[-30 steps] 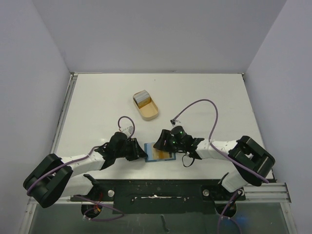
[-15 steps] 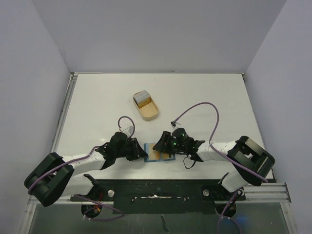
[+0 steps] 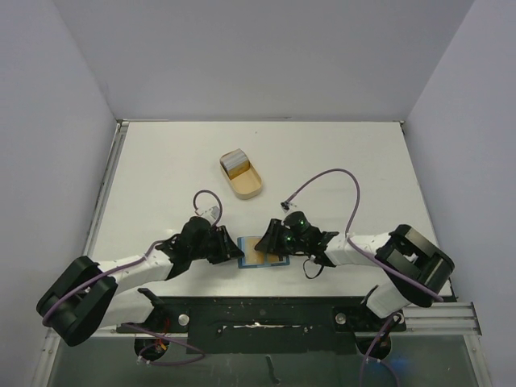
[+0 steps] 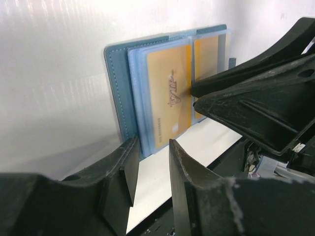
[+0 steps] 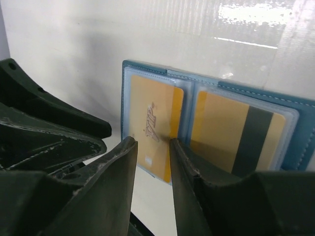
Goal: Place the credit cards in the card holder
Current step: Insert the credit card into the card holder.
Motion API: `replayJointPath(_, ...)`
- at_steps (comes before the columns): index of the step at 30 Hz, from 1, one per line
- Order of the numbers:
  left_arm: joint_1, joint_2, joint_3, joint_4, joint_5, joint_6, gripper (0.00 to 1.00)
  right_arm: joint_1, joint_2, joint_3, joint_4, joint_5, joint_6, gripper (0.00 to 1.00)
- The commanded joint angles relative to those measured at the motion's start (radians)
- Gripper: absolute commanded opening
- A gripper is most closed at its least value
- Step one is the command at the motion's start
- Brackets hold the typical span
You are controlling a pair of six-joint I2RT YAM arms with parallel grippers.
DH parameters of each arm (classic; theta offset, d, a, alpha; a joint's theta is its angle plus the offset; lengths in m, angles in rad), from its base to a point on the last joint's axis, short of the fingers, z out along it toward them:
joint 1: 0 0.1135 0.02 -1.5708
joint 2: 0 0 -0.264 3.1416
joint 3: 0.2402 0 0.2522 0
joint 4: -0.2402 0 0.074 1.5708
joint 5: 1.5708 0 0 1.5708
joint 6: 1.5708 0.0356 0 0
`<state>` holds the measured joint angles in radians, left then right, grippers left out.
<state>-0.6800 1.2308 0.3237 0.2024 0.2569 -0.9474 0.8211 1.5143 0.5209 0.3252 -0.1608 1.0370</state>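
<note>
Pictured at lower centre of the overhead view: the card holder (image 3: 278,262), spread open on the white table (image 3: 347,161), flanked by the left gripper (image 3: 237,252) on its left and the right gripper (image 3: 271,242) on its right. Inside, two tan-orange credit cards (image 5: 155,123) in the clear pockets: one face up at centre left of the right wrist view, one showing a dark stripe at centre right. Left fingers (image 4: 123,172) apart by a narrow gap at the bottom of the left wrist view, clamped on nothing, tips just beside the holder's near edge. Right fingers (image 5: 123,167) likewise a little apart and empty, poised over the face-up card (one tip apparently touching it in the left wrist view). Higher in the overhead frame, well apart from all this: the tan tray (image 3: 251,190) holding a grey-white stack (image 3: 235,161). Judged the step in hand: seating the face-up card fully. Advisable: push low and flat along the pocket, brace the holder's edge with the left fingers against sliding, ease off once flush, avoid snagging the clear film.
</note>
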Motion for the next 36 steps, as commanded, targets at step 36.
replayJointPath(36, 0.020, -0.003, 0.018, 0.181, -0.008, -0.017, 0.43, 0.061, 0.081, 0.156, -0.298, 0.148, -0.097, 0.03)
